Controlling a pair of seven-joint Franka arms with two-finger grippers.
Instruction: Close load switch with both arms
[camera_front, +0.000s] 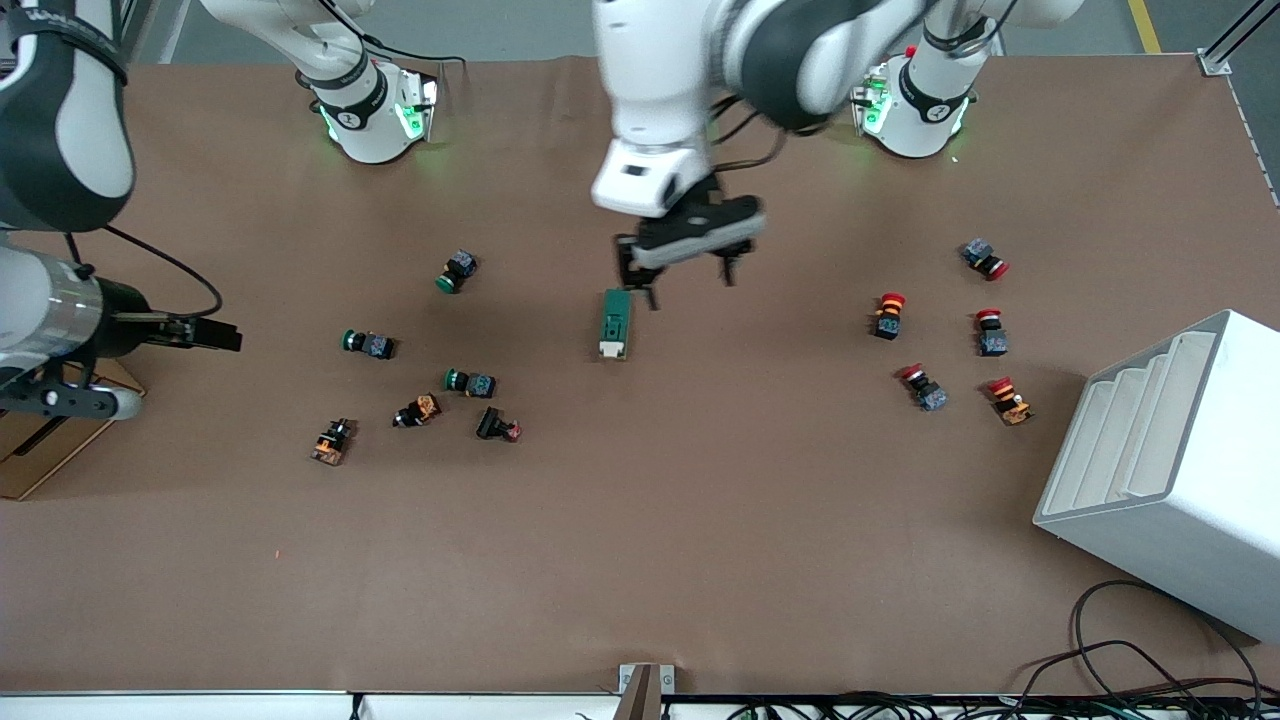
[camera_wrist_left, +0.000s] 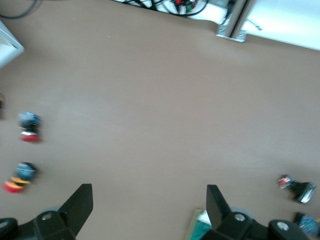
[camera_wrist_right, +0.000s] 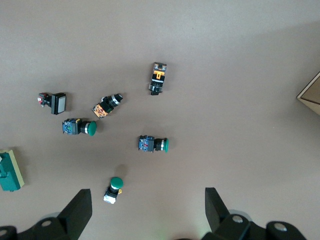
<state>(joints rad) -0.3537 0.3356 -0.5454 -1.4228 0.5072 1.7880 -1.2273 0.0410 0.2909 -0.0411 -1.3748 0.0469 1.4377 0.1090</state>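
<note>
The load switch (camera_front: 614, 323) lies flat in the middle of the table, a dark green block with its cream lever end toward the front camera. My left gripper (camera_front: 680, 272) hangs open high above the table, beside the switch's end that is farther from the front camera. In the left wrist view the switch (camera_wrist_left: 199, 227) peeks out beside one finger (camera_wrist_left: 216, 205), far below the open left gripper (camera_wrist_left: 150, 202). My right gripper (camera_front: 222, 337) is open, empty and high over the right arm's end of the table. The right wrist view shows the open right gripper (camera_wrist_right: 149, 202) and the switch (camera_wrist_right: 10, 172) at its edge.
Several green and black push-buttons (camera_front: 470, 382) lie scattered toward the right arm's end. Several red push-buttons (camera_front: 888, 314) lie toward the left arm's end. A white slotted rack (camera_front: 1170, 480) stands at that end, near the front camera. A cardboard piece (camera_front: 50, 440) lies under the right arm.
</note>
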